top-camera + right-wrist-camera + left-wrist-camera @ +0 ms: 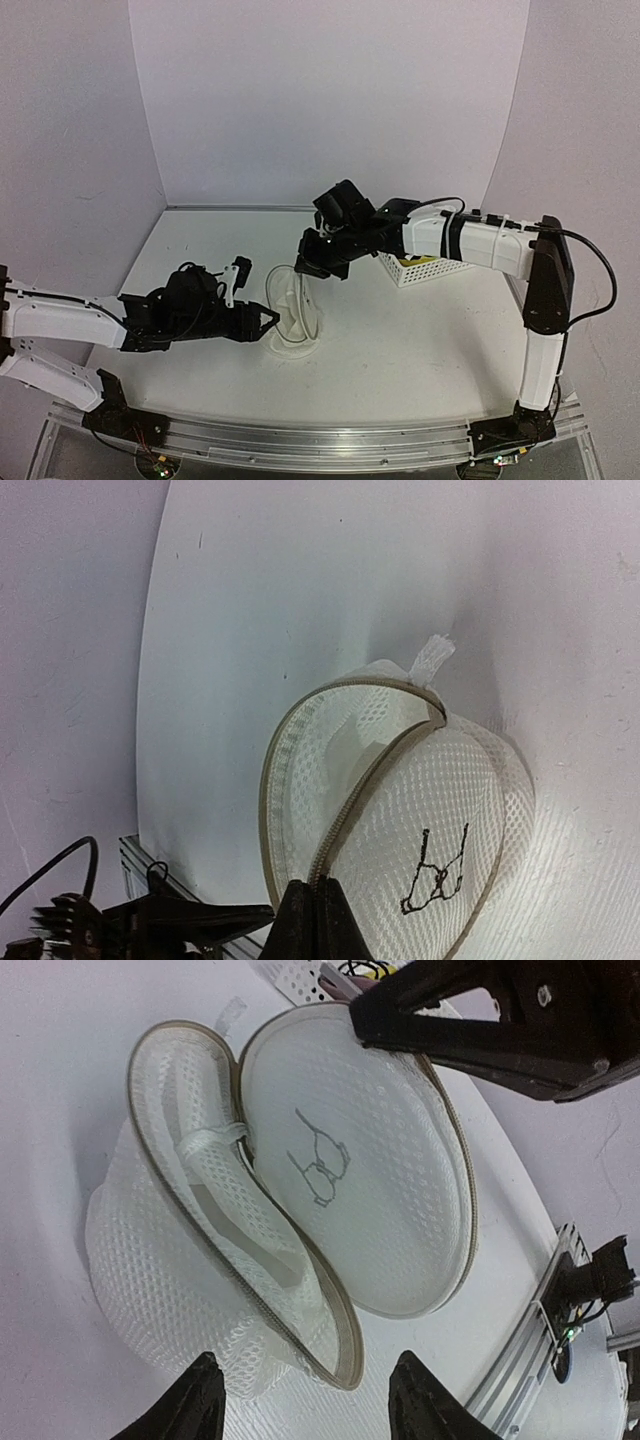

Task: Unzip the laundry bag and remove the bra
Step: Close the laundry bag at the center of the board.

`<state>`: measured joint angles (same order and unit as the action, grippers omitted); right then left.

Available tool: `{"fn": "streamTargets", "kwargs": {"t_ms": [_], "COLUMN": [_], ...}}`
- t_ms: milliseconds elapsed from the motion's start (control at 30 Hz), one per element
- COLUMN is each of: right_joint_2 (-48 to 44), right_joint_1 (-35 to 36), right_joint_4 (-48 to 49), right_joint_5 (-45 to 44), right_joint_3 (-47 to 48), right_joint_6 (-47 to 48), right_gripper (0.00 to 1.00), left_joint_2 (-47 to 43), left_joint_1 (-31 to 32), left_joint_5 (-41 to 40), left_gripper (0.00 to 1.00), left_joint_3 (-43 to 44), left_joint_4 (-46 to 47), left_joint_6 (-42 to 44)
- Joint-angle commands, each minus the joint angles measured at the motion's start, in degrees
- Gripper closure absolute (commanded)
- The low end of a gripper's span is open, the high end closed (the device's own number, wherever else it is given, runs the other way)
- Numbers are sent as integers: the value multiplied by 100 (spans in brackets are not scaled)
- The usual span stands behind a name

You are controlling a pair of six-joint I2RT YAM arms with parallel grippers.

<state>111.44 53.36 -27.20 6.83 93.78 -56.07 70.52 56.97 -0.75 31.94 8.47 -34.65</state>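
The partly unzipped laundry bag point(292, 310) is standing on edge on the table point(420, 340), the right gripper point(304, 269) pinching its top rim tightly while the left gripper point(270, 321) is hovering just beside it, jaws spread and empty

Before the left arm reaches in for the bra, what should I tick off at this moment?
1. Zip undone: ok. The laundry bag gapes, its lid standing apart from the mesh body.
2. Right tool holding the lid: ok, shut on its zip edge.
3. Left tool ready: ok, open, empty, just short of the bag.
4. Bra located: cannot tell. Only a white strap shows inside.
5. Bag supported: ok, mesh body resting on the table.
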Motion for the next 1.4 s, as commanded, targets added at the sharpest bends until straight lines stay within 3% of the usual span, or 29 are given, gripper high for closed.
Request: {"fn": "streamTargets", "kwargs": {"t_ms": [0,333,667,1100,1367], "right_joint_2": [154,911,1788,2515,2297], "right_joint_1": [147,619,1026,1170,1161], "right_joint_4": [-438,-952,-963,-683,-417], "right_joint_5": [-677,-1369,-1742,-1594,-1448], "right_joint_3": [641,1595,2272,1980,1487], "right_joint_6": [573,1195,1539,1605,1476], "right_gripper": [100,100,100,100,82], "left_joint_2": [-600,-1703,-1933,-2211,-2025], "left_joint_1": [16,16,16,15,16], "left_joint_5": [-762,-1371,-1428,-1635,-1608], "left_gripper": [43,38,38,37,37], "left_joint_3": [-200,-463,-272,-121,-46], "left_joint_4": [-128,-726,-1256,-1632,-1662], "left_joint_6": [-359,-587,-636,-757,-787]}}
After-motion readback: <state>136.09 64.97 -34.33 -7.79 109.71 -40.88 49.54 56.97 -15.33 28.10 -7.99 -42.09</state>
